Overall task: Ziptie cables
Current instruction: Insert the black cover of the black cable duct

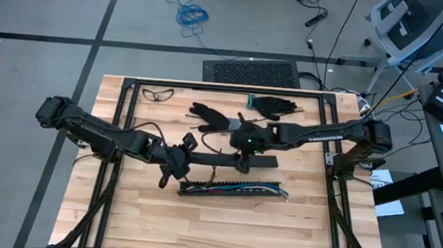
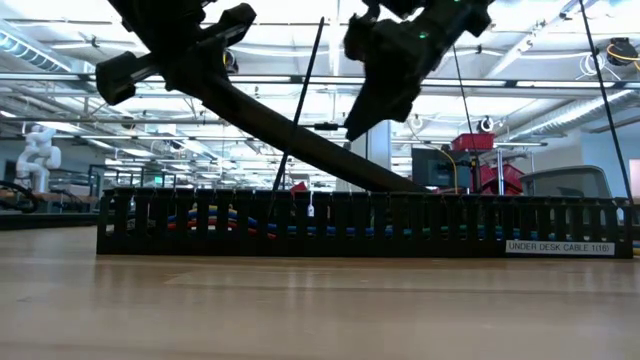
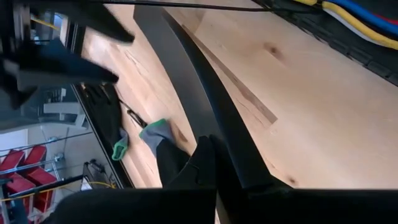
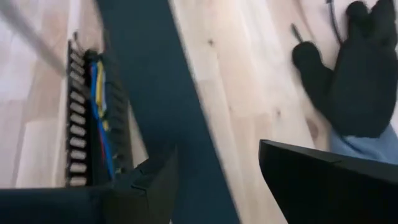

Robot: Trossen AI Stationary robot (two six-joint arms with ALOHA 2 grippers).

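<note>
High view: cables [image 1: 232,190] lie lengthwise left to right in the tray [image 1: 188,189], just below both grippers. Left gripper [image 1: 177,164] clamps the lid [image 1: 226,160]; right gripper [image 1: 245,151] is open above it.

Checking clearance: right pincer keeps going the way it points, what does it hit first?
Probably the long black cover strip: it runs below the open right pincer, slanting off the table. Beyond lies the slotted duct holding the cables. Depth is unclear.
</note>
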